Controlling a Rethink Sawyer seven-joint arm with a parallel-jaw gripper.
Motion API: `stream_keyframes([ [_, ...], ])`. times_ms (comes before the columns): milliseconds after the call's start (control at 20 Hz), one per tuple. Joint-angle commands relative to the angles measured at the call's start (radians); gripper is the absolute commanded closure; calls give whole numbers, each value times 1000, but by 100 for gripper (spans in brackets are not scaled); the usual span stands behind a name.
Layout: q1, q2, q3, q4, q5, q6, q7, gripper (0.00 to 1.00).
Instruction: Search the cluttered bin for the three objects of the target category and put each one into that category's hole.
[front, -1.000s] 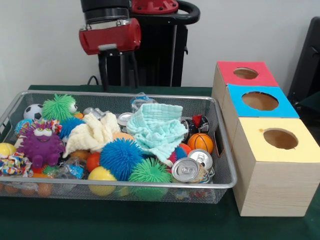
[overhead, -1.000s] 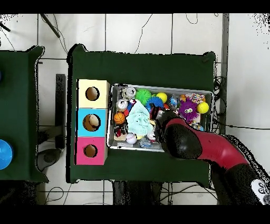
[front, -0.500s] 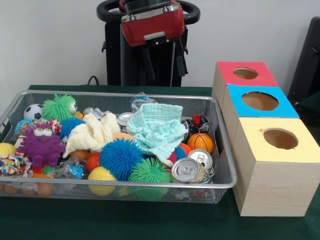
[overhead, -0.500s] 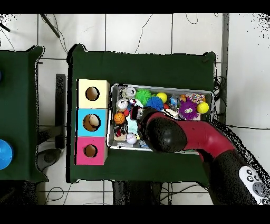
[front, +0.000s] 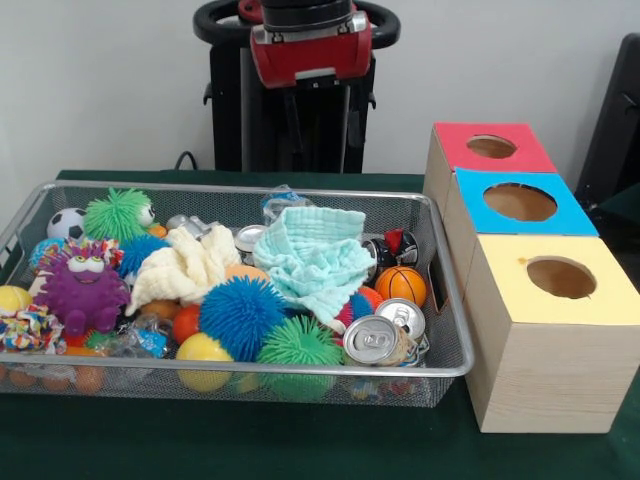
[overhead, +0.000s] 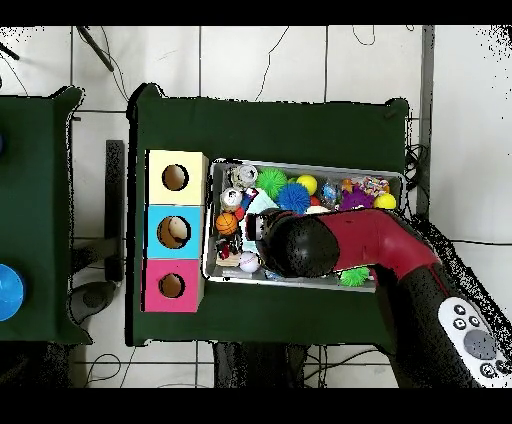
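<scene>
Front view is showing the red and black robot arm (front: 311, 45) hanging high above the far rim of the silver wire-mesh bin (front: 455, 345), with its gripper (front: 318, 130) lost against the dark pedestal, so I cannot tell how the jaws are standing, and nothing appears to be hanging from them. The bin is sitting on the green-covered surface (front: 250, 440), crowded with a mint-green muslin cloth (front: 316, 258), a cream cloth (front: 188, 266), a blue spiky rubber ball (front: 240, 315), a green spiky rubber ball (front: 298, 345), a purple fuzzy monster toy (front: 84, 287), a small orange basketball (front: 401, 285) and a silver drink can standing upright near the right front corner. Just right of the bin, three wooden boxes are lining up: the red-topped box (front: 492, 148) farthest, the blue-topped box (front: 518, 202) in the middle, the yellow-topped box (front: 561, 280) nearest. Overhead, something pale seems to be lying inside the blue-topped hole, though I cannot say what. Which category is the target is not showing, so most of the sorting is probably remaining.
</scene>
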Motion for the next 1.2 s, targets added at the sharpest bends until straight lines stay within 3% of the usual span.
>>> stream_keyframes([
  [50, 44, 13, -73, -147, -166, 170, -159, 0],
  [200, 116, -1, -148, -209, -269, 173, -24, 0],
  [500, 144, -54, -171, -256, -350, 94, -26, 0],
  [900, 106, -79, -124, -295, -291, -38, -4, 0],
  [1200, 70, -70, -90, -314, -293, -119, -68, 0],
])
